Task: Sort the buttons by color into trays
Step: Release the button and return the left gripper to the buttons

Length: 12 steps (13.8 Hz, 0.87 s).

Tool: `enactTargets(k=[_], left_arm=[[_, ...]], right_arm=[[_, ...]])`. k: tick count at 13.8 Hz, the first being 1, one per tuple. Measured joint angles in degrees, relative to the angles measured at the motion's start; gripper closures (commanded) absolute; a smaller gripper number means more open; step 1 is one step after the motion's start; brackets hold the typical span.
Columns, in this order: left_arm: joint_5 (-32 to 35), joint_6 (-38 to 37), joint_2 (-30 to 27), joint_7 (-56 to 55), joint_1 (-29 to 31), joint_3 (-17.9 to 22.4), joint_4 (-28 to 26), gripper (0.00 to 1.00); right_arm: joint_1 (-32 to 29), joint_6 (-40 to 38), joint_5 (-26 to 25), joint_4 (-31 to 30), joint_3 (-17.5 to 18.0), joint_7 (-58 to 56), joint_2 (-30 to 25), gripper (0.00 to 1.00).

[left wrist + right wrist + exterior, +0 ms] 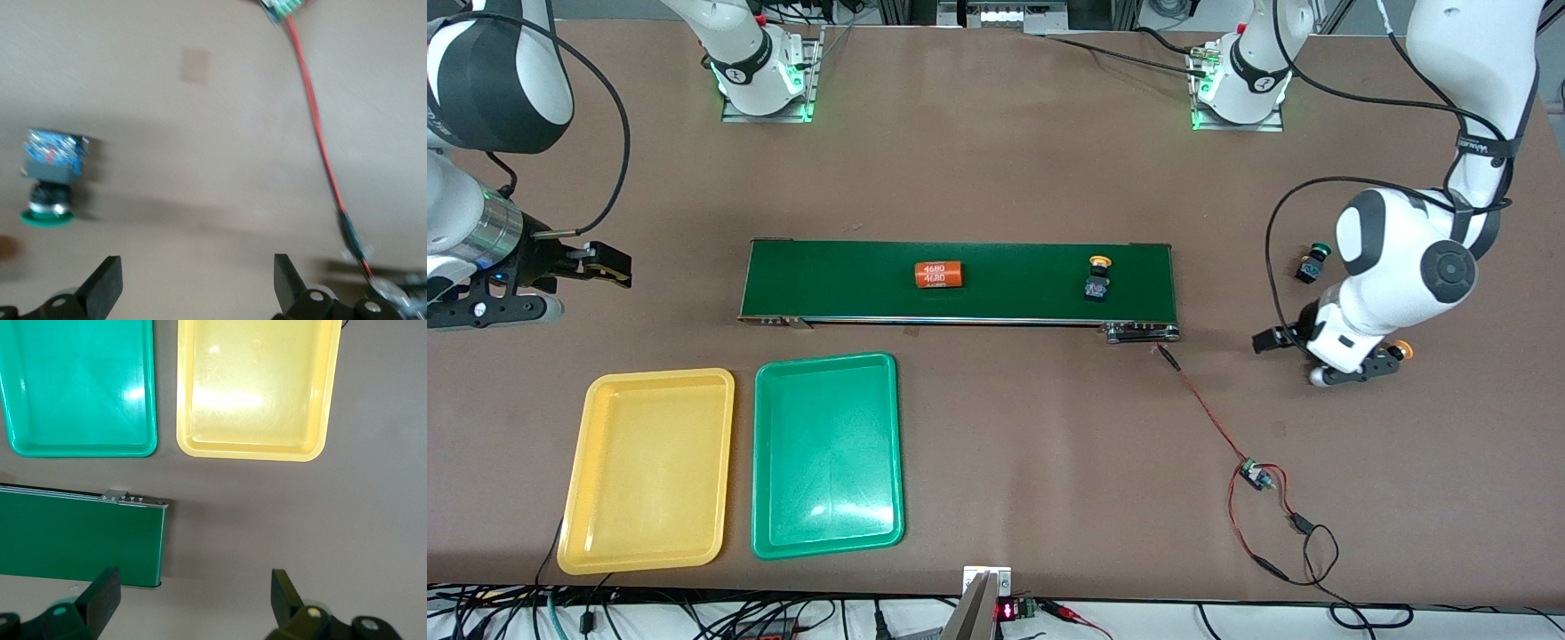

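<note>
A yellow-capped button [1098, 277] stands on the dark-green conveyor belt [1005, 284], near the left arm's end of it. A green-capped button [1313, 263] [50, 180] lies on the table off that end of the belt. My left gripper [1325, 360] [198, 280] hangs open over bare table beside the green-capped button and holds nothing. An orange cap [1402, 349] peeks out from under the left hand. The yellow tray [649, 471] [257, 387] and the green tray [827, 453] [80, 387] lie side by side, both empty. My right gripper [609, 267] [195, 600] is open over the table off the belt's other end.
An orange cylinder with white print [940, 275] lies on the belt. A red wire [1209, 409] [320, 133] runs from the belt's end to a small circuit board [1254, 474] and loops toward the table's front edge.
</note>
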Motion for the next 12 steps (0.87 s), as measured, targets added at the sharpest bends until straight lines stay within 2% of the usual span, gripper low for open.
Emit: enactTargets(k=[5, 12], left_arm=[[0.1, 2.9, 4.4, 4.3, 1.3, 6.6, 2.3, 0.0], [1.2, 5.5, 8.2, 9.0, 1.4, 7.2, 3.6, 0.0]], right_arm=[[0.0, 0.1, 0.0, 0.2, -0.2, 0.0, -0.1, 0.0], [-0.4, 0.0, 0.0, 0.6, -0.4, 0.0, -0.2, 0.0]])
